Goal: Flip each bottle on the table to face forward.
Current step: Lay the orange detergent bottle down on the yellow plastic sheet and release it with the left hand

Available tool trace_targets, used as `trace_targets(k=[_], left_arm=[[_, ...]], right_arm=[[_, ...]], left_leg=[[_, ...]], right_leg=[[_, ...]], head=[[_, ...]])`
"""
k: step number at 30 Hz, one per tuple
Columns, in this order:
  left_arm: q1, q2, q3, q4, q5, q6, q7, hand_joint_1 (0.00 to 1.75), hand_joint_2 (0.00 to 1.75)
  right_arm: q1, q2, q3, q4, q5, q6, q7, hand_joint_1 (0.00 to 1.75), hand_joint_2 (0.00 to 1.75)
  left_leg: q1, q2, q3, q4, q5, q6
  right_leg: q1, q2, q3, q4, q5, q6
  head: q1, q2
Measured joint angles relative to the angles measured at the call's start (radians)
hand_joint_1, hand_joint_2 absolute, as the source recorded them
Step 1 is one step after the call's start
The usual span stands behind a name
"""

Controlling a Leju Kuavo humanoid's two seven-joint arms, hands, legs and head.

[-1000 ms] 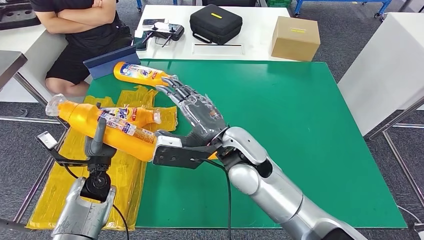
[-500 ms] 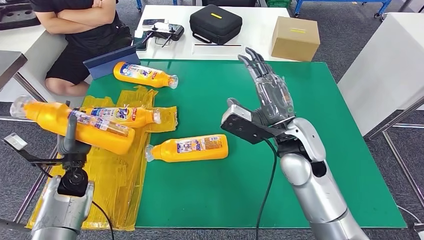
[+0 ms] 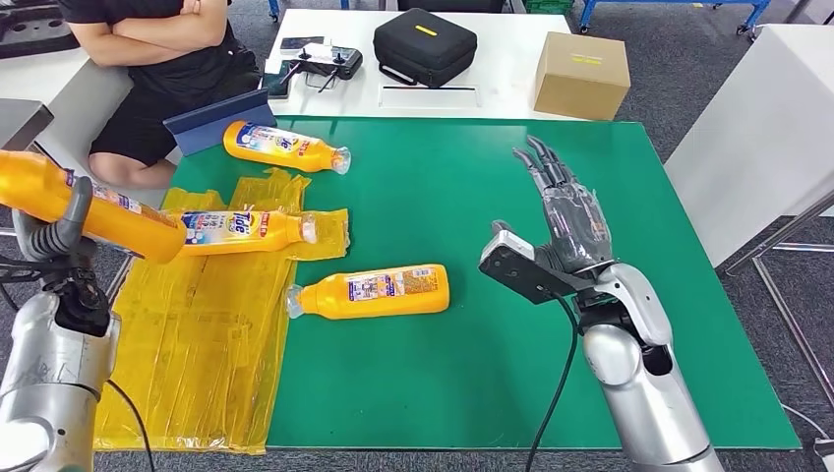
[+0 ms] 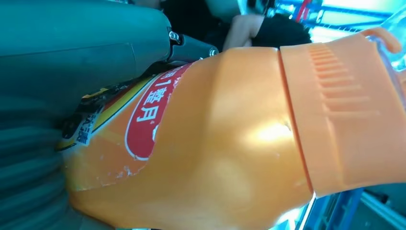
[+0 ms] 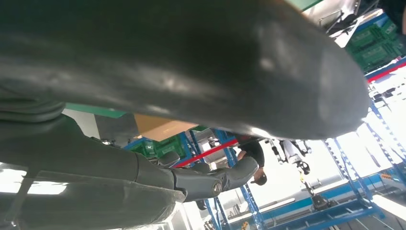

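Swung out past the table's (image 3: 590, 177) left edge, your left hand (image 3: 54, 231) grips one bottle (image 3: 89, 206); right hand (image 3: 565, 221) spread, empty. Next: turn it label-forward and set down.

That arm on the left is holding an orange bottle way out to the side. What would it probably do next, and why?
Probably bring it back over the green table and lay it down. The left hand grips the orange plastic bottle beyond the table's edge, while the right hand hovers with nothing in it.
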Motion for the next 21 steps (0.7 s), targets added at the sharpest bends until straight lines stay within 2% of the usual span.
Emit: trace_targets(k=[2,4,7,10,12,15,17,21], left_arm=[[-0.015,0.011,0.002,0.013,-0.039,0.030,-0.014,1.75,1.75],[-0.024,0.021,-0.005,0.023,-0.174,0.131,-0.043,1.75,1.75],[-0.035,0.045,-0.058,0.034,-0.589,0.392,-0.050,1.75,1.75],[-0.057,0.067,-0.157,0.063,-1.081,0.593,0.039,1.75,1.75],[-0.079,0.072,-0.234,0.105,-1.387,0.683,0.111,1.75,1.75],[-0.089,0.072,-0.342,0.157,-1.720,0.748,0.200,1.75,1.75],[-0.074,0.072,-0.409,0.175,-1.871,0.757,0.253,1.75,1.75],[-0.034,0.072,-0.510,0.188,-1.951,0.758,0.300,1.75,1.75]], right_arm=[[0.002,-0.003,-0.003,0.000,0.000,0.000,-0.002,0.00,0.00],[0.006,-0.004,-0.004,0.000,0.000,0.001,-0.006,0.00,0.00],[0.017,0.000,-0.004,0.001,0.006,0.004,-0.016,0.00,0.00],[0.012,0.011,-0.004,0.012,0.011,0.011,-0.020,0.00,0.00],[-0.006,0.016,-0.005,0.027,0.011,0.018,-0.022,0.00,0.00],[-0.029,0.018,-0.011,0.048,0.008,0.026,-0.031,0.00,0.00],[-0.034,0.016,-0.021,0.054,0.006,0.031,-0.038,0.00,0.00],[-0.034,0.012,-0.036,0.058,0.004,0.035,-0.046,0.00,0.00]], left_leg=[[0.000,0.000,0.000,0.000,0.000,0.000],[0.000,0.001,0.000,0.000,0.000,0.000],[0.000,0.000,0.000,0.000,0.000,0.000],[0.000,-0.002,0.000,0.000,0.001,0.000],[0.000,-0.003,0.000,0.000,0.001,0.000],[-0.001,-0.001,0.000,0.000,0.001,0.000],[-0.002,0.000,0.000,0.000,0.001,0.000],[-0.002,0.001,-0.001,0.000,0.001,0.000]], right_leg=[[0.000,0.000,0.000,0.000,0.000,0.000],[0.000,0.000,0.000,0.000,0.000,0.000],[0.000,0.000,0.000,0.000,0.000,0.000],[0.000,-0.002,-0.001,0.000,0.000,0.000],[0.000,-0.002,0.000,0.000,0.000,0.000],[-0.001,-0.001,0.001,0.000,0.001,0.001],[-0.001,0.000,0.000,0.000,0.001,0.002],[-0.002,0.000,-0.001,0.000,0.001,0.002]], head=[[0.000,0.000],[0.000,0.000],[0.000,0.000],[0.000,0.000],[0.000,0.000],[0.000,0.000],[0.000,0.000],[0.000,0.000]])
